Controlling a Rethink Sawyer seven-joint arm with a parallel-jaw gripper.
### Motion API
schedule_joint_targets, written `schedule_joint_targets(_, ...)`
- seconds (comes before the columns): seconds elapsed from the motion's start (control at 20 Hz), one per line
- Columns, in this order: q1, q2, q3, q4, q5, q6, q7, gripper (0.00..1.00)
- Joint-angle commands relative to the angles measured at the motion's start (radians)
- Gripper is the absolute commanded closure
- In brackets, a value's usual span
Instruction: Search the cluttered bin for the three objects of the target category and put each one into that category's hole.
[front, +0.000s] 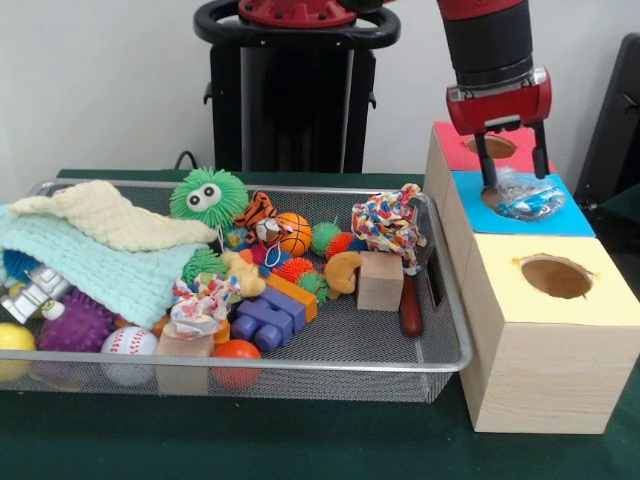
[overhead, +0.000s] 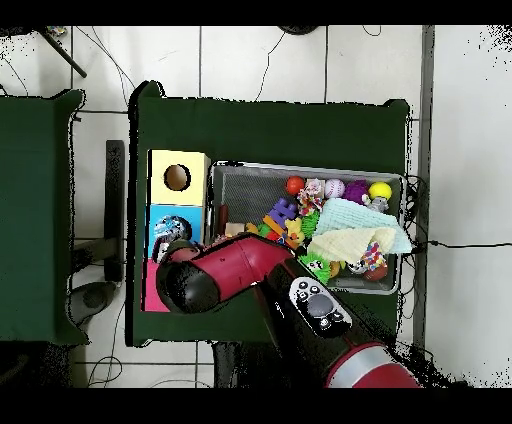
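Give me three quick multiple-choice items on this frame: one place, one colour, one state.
1. Where is the claw?
A. over the mesh bin
B. over the blue-topped box
C. over the yellow-topped box

2. What colour is the googly-eyed fuzzy ball?
A. green
B. purple
C. orange

3. What state is the crinkly clear bag in?
A. lying in the bin
B. resting at the blue box's hole
C. hanging clear of the boxes

Answers:
1 B, the claw hangs above the blue-topped box.
2 A, its fuzz is green.
3 B, it sits on the blue top at the hole.

Red arm (overhead: 245, 268) over blue box (overhead: 178, 222), wire bin (overhead: 232, 178) beside
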Motion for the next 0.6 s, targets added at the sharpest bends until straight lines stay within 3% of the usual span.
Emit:
schedule_joint_targets(0.05,-0.027,0.100,0.115,-0.006,-0.028,-0.062,-0.041,0.00)
schedule_joint_targets(0.4,-0.030,0.084,0.108,0.000,-0.020,-0.021,-0.033,0.00)
schedule_joint_targets(0.6,0.006,0.029,0.027,-0.012,-0.035,0.014,-0.014,0.00)
